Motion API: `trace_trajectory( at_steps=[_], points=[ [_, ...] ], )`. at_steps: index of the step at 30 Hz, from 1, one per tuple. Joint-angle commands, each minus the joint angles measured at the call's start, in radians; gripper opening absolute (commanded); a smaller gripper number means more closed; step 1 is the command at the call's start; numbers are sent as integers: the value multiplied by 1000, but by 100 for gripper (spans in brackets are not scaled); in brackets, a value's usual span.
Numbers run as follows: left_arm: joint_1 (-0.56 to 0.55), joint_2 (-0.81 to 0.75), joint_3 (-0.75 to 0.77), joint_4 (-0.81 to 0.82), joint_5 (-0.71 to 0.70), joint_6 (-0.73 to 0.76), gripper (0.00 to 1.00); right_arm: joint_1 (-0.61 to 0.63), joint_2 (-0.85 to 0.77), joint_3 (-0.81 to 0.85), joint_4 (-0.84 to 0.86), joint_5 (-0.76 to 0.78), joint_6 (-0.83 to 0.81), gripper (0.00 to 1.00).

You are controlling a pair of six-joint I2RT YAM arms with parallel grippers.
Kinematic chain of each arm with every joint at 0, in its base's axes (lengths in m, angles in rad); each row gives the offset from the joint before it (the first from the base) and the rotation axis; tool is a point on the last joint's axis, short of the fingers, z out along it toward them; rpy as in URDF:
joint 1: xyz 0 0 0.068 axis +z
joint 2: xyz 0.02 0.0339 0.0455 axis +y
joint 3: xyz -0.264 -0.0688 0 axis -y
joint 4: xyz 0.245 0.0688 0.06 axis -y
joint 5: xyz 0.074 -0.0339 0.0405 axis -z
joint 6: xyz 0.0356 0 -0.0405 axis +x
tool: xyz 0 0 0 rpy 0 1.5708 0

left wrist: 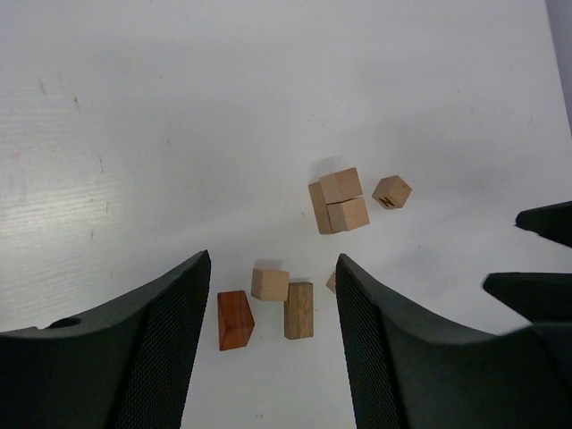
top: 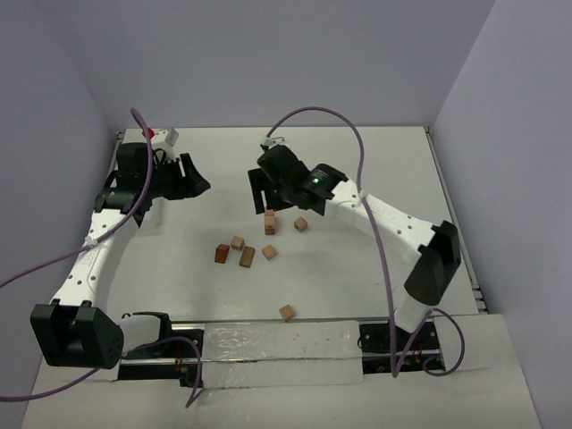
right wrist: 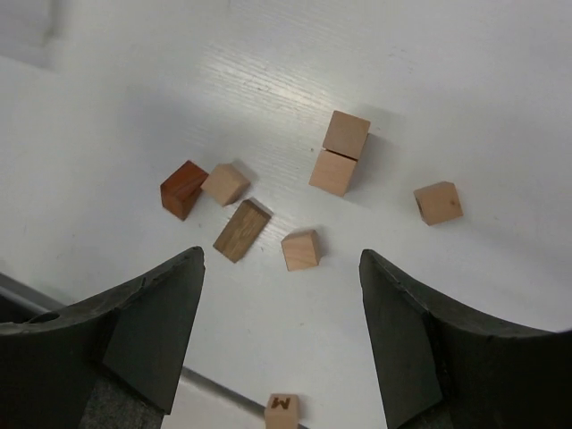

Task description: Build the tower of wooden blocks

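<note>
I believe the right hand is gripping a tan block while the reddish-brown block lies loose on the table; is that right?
Not quite: the right wrist view shows the right hand open and empty. The reddish-brown block does lie loose on the table.

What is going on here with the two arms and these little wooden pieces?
Two robot arms are building a tower from small wood blocks. The tower is only a short stack so far, near the middle of the table. The right gripper hovers close by it, open and empty. The left gripper is open too, off to the left. The other blocks lie loose in front of the tower.
</note>
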Motion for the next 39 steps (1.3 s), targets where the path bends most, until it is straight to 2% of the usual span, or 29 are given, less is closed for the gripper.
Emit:
trace_trajectory(
  at_steps=[1,5,8,12,16,20,22,24,32,39],
  points=[
    [8,-53,-52,75,78,74,64,-26,-152,-112,85,-101,-186,76],
    [6,-58,-64,37,82,200,64,-134,-234,-264,129,-310,-313,74],
    [8,-49,-42,-29,115,304,88,-201,-253,-381,149,-394,-433,73],
    [6,-56,-60,-59,196,421,97,-244,-222,-452,164,-411,-537,66],
    [6,-60,-89,-55,250,472,95,-261,-125,-448,172,-469,-621,54],
    [6,-54,-89,-75,299,506,93,-279,-38,-419,218,-485,-636,49],
    [6,-57,-87,-80,310,517,93,-291,-6,-401,222,-491,-652,58],
    [6,-68,-87,-81,319,527,93,-307,31,-376,225,-467,-652,61],
    [6,-60,-86,-88,350,551,93,-347,115,-303,217,-388,-656,69],
    [6,-34,-74,-106,376,562,93,-345,214,-206,145,-440,-741,69]
  ],
)
